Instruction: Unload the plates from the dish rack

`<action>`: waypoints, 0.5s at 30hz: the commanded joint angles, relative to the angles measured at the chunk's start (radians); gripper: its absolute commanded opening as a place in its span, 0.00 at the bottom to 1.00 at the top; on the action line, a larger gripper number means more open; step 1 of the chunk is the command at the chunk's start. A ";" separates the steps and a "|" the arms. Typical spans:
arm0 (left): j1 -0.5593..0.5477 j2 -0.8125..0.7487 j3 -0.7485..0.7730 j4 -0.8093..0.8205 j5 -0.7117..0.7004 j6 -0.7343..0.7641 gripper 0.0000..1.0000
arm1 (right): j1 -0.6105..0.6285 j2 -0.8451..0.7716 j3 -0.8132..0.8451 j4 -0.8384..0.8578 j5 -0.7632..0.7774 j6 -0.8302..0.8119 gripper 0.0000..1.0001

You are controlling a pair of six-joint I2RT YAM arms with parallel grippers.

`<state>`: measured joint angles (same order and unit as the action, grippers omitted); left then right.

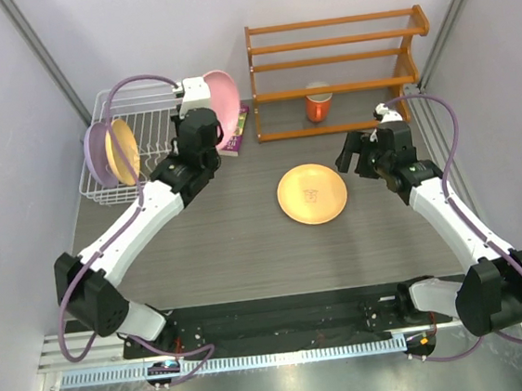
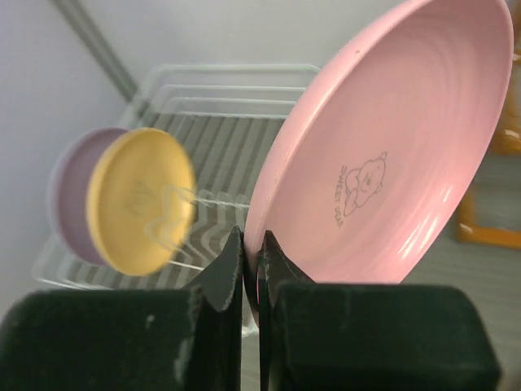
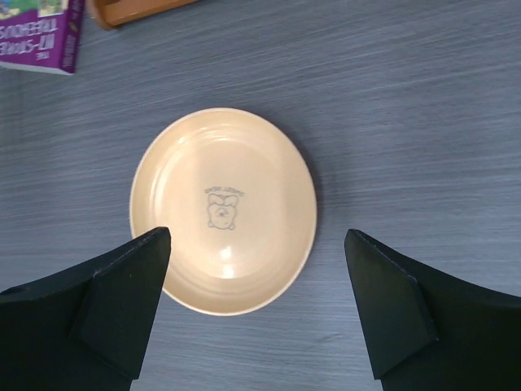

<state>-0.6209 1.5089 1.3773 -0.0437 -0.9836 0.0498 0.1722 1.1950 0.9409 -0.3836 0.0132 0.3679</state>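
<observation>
Grey table: dish rack held lavender plate and yellow plate upright. Left gripper clenched rim of pink plate just right of rack; its bear print showed only in left wrist view. Right gripper stood spread near orange plate, flat, well right of rack.

A dark grey, wood-grained table lies between plain, pale walls. Slanted metal posts rise at its two far corners. An orange wooden shelf stands along the far edge, right of centre. A slotted rail lines the near edge. The light is soft and even.
</observation>
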 commanded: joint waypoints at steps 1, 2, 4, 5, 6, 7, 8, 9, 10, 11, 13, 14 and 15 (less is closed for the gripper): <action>0.013 -0.050 0.002 -0.272 0.425 -0.405 0.00 | -0.002 -0.031 0.042 0.130 -0.157 0.037 0.93; 0.013 -0.047 -0.012 -0.277 0.491 -0.451 0.00 | -0.002 -0.025 0.042 0.146 -0.173 0.052 0.93; 0.013 -0.044 -0.033 -0.260 0.558 -0.487 0.00 | -0.002 -0.025 0.041 0.182 -0.220 0.068 0.93; 0.015 -0.042 -0.056 -0.252 0.613 -0.519 0.00 | 0.003 -0.022 0.036 0.199 -0.232 0.089 0.93; 0.013 -0.041 -0.066 -0.246 0.638 -0.536 0.00 | 0.006 -0.021 0.032 0.213 -0.242 0.097 0.93; 0.013 -0.038 -0.078 -0.227 0.664 -0.547 0.00 | 0.010 -0.021 0.021 0.244 -0.249 0.103 0.93; 0.015 -0.035 -0.093 -0.222 0.696 -0.560 0.00 | 0.024 -0.021 0.016 0.256 -0.252 0.109 0.93; 0.015 -0.035 -0.102 -0.213 0.739 -0.596 0.00 | 0.032 -0.015 0.012 0.267 -0.251 0.117 0.93; 0.013 -0.035 -0.113 -0.202 0.769 -0.614 0.00 | 0.039 -0.011 0.001 0.288 -0.249 0.120 0.93; 0.013 -0.033 -0.130 -0.180 0.790 -0.625 0.00 | 0.053 -0.006 -0.004 0.302 -0.245 0.120 0.93; 0.013 -0.030 -0.152 -0.160 0.839 -0.657 0.00 | 0.065 0.017 -0.020 0.342 -0.240 0.135 0.93; 0.013 -0.027 -0.155 -0.147 0.849 -0.663 0.00 | 0.072 0.028 -0.028 0.354 -0.242 0.141 0.93; 0.013 -0.023 -0.156 -0.147 0.859 -0.669 0.00 | 0.088 0.037 -0.031 0.365 -0.234 0.143 0.93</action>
<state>-0.6083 1.4902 1.2263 -0.2810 -0.2623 -0.5190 0.2264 1.2015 0.9302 -0.1352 -0.2024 0.4755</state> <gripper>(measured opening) 0.033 0.934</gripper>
